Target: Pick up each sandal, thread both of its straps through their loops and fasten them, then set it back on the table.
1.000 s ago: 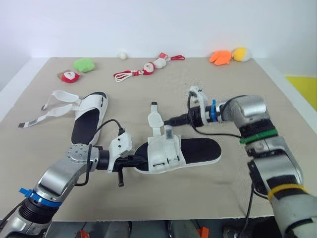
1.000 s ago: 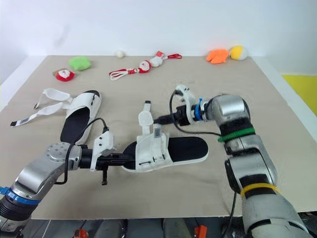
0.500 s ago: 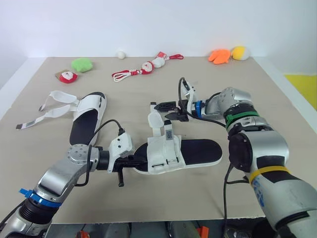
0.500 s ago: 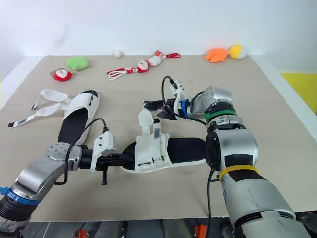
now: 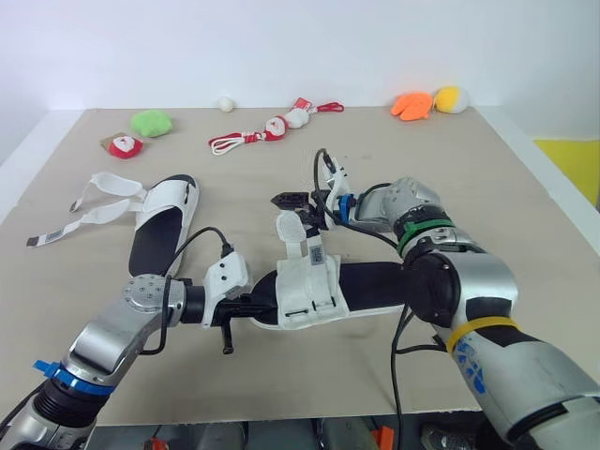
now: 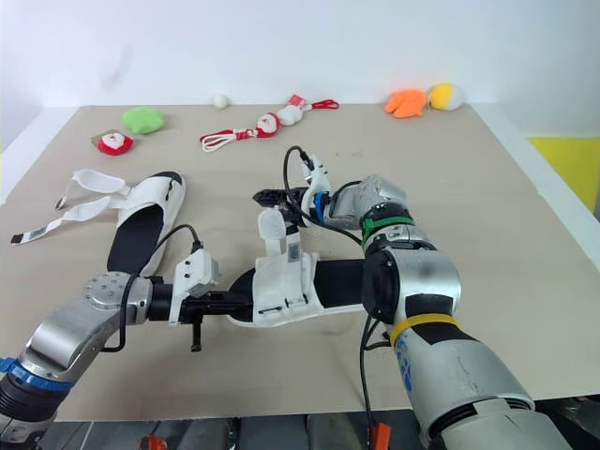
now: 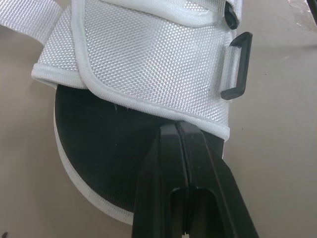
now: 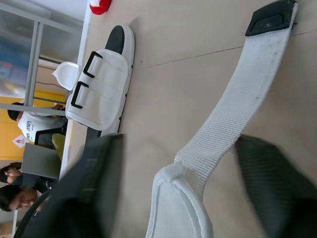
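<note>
No text can be read — strap tag [image 5: 317,254] (barcode-like) too small.

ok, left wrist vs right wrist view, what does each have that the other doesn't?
Left wrist view: the left gripper shut, tips at the upper's hem on the near sandal, over its black sole, one black loop alongside. Right wrist view: the right gripper open either side of the loose strap, plus the far sandal, a red toy and people beyond the table. Shared: the near sandal, in different parts, and the table.
</note>
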